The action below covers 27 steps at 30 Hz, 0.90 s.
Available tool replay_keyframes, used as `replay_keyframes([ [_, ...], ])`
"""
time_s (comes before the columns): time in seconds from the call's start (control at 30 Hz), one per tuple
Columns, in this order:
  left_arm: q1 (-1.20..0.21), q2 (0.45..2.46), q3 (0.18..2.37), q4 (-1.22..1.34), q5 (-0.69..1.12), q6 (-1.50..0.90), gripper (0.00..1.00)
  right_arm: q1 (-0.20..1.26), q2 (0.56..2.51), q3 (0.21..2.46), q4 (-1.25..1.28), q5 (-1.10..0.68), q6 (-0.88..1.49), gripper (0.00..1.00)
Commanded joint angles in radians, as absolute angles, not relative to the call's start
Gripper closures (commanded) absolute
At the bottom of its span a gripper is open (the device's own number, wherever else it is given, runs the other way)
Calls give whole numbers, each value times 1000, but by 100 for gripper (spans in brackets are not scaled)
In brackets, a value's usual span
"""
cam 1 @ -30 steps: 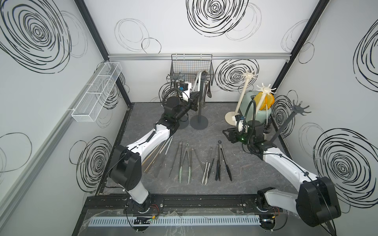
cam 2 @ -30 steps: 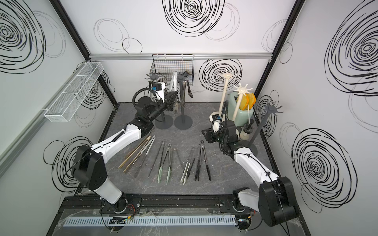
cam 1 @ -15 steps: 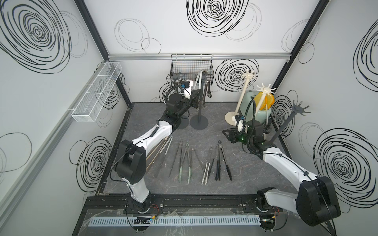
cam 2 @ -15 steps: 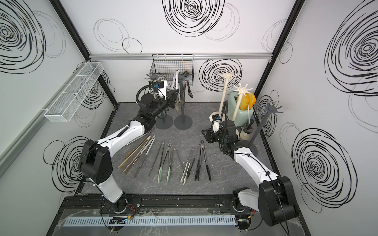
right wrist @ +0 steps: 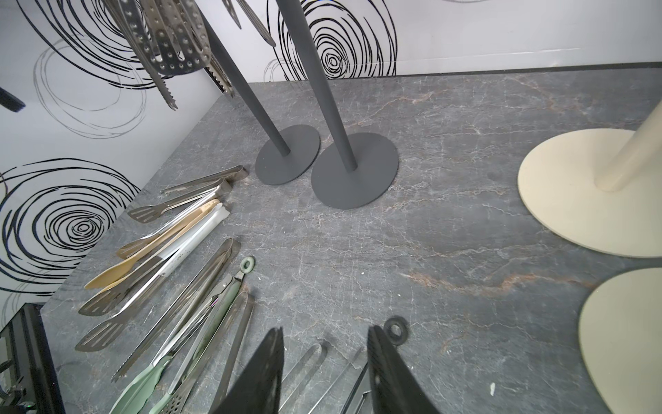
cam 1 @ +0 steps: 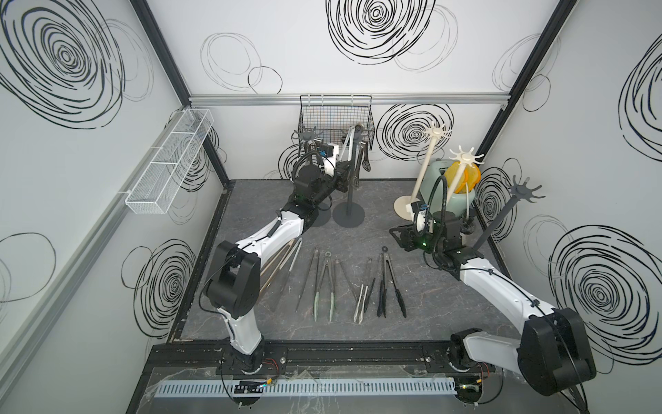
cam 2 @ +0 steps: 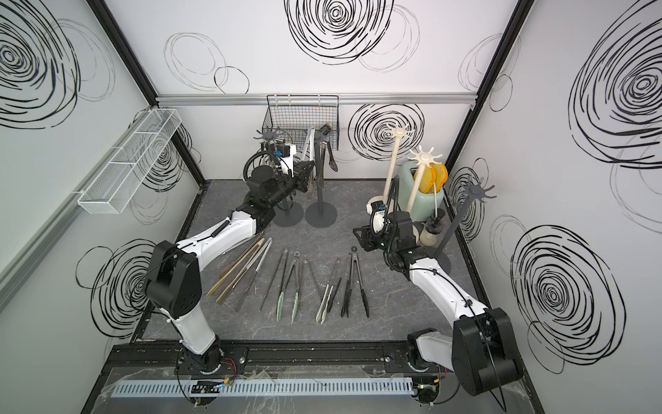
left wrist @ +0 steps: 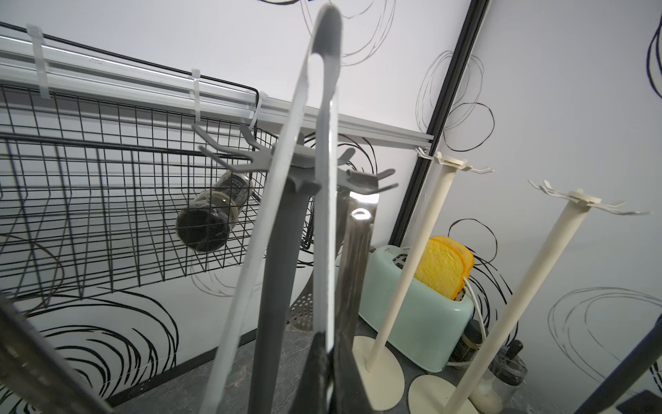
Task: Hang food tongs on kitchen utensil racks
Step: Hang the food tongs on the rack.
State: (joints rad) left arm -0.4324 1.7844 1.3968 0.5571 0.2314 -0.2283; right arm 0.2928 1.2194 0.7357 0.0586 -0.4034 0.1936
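Here, only the left wrist view shows the grip. The left gripper (left wrist: 327, 383) is clamped tight on the lower part of the pale food tongs (left wrist: 325, 233). Their two arms rise upright, hinge end uppermost, in front of the hook star of a dark grey rack (left wrist: 276, 286). Whether they touch the hooks cannot be told. Steel tongs (left wrist: 358, 258) hang from that rack.

The right wrist view shows the right gripper (right wrist: 324, 372). Its fingers stand apart with nothing between them, above the row of tongs (right wrist: 193, 236) lying on the table (right wrist: 465, 215).

In both top views the left arm (cam 1: 272, 236) covers the base of a second dark rack (cam 1: 307, 138) and part of the row's left end.

Surrounding items:
- two cream racks (cam 1: 428, 165)
- a leaning dark rack (cam 1: 498, 218)
- a pale green toaster (left wrist: 412, 312) holding bread slices (left wrist: 444, 265)
- a black wire basket (cam 1: 322, 118) with a jar (left wrist: 215, 215) lying inside
- a white mesh tray (cam 1: 168, 157) on the left wall

The jar's label is too blurred to read.
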Motion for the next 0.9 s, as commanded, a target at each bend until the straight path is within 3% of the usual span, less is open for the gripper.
replay_keyframes([
  [0.0, -425, 1784, 1375, 649, 242, -235, 100, 290, 1220, 737, 51, -405, 179, 58],
  [0.87, -427, 1831, 1264, 677, 263, -240, 100, 289, 1217, 731, 45, -404, 178, 58],
])
